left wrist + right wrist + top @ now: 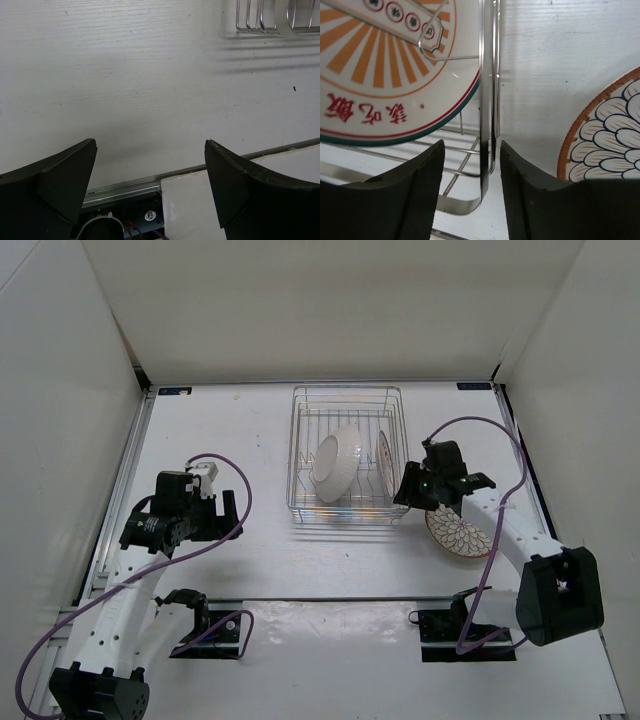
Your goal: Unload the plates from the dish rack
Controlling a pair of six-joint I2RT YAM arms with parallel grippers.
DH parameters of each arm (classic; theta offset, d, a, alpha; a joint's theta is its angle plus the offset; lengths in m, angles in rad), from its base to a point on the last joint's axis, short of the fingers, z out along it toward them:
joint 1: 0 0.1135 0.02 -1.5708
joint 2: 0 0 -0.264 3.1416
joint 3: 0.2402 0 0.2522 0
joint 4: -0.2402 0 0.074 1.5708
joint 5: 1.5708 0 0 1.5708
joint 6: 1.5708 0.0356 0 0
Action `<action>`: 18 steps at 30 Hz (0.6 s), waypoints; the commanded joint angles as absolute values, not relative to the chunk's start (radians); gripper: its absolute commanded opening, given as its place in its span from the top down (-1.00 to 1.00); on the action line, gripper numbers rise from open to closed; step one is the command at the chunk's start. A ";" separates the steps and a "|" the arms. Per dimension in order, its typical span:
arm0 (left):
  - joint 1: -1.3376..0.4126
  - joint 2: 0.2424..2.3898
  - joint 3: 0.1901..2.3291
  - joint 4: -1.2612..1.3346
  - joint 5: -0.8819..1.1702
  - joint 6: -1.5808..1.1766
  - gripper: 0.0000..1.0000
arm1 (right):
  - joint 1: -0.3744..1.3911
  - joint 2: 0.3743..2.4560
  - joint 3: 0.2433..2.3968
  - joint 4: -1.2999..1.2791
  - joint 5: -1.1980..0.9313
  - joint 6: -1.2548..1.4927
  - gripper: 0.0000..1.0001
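The silver wire dish rack [300, 455] stands at the table's middle back. A plate showing its white back [335, 462] leans inside it. A pale, dark-rimmed plate [384, 452] stands on edge at the rack's right side; in the right wrist view its face [380, 75] shows orange rays and red characters. The orange-brown petal plate [458, 535] lies flat on the table right of the rack, also in the right wrist view [610, 140]. My right gripper [405, 495] is partly open, its jaws either side of the rack's right wall wire [485, 100] without touching. My left gripper [232, 510] is wide open and empty, left of the rack.
White enclosure walls stand on the left, back and right. A metal rail [130, 187] runs along the table's near edge under my left gripper. Purple cables [215, 465] loop off both arms. The rack's near left corner [270, 22] shows in the left wrist view.
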State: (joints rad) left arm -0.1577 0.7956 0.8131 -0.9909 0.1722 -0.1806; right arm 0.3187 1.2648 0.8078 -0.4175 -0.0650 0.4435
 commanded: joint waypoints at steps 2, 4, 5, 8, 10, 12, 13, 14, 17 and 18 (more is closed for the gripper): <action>-0.158 0.781 0.839 -0.988 0.183 -0.179 -1.00 | 0.322 1.190 0.870 -0.468 -0.048 0.439 -0.08; -0.158 0.781 0.839 -0.986 0.183 -0.179 -1.00 | 0.321 1.148 0.887 -0.492 -0.020 0.419 -0.11; -0.158 0.781 0.841 -0.989 0.186 -0.181 -1.00 | 0.321 1.143 0.908 -0.500 0.032 0.404 -0.15; -0.158 0.781 0.841 -0.986 0.186 -0.179 -1.00 | 0.321 1.112 0.939 -0.493 0.038 0.353 -0.18; -0.158 0.782 0.841 -0.988 0.186 -0.179 -1.00 | 0.324 1.103 0.968 -0.456 -0.038 0.310 -0.18; -0.158 0.784 0.839 -0.988 0.184 -0.181 -1.00 | 0.327 1.111 0.980 -0.379 -0.116 0.278 -0.18; -0.160 0.784 0.839 -0.988 0.183 -0.181 -1.00 | 0.328 1.121 0.983 -0.336 -0.174 0.255 -0.18; -0.158 0.784 0.839 -0.988 0.186 -0.181 -1.00 | 0.333 1.132 0.988 -0.327 -0.195 0.249 -0.18; -0.158 0.785 0.839 -0.988 0.184 -0.181 -1.00 | 0.350 1.189 1.020 -0.278 -0.262 0.222 -0.18; -0.160 0.788 0.839 -0.986 0.183 -0.181 -1.00 | 0.357 1.222 1.025 -0.275 -0.273 0.216 -0.18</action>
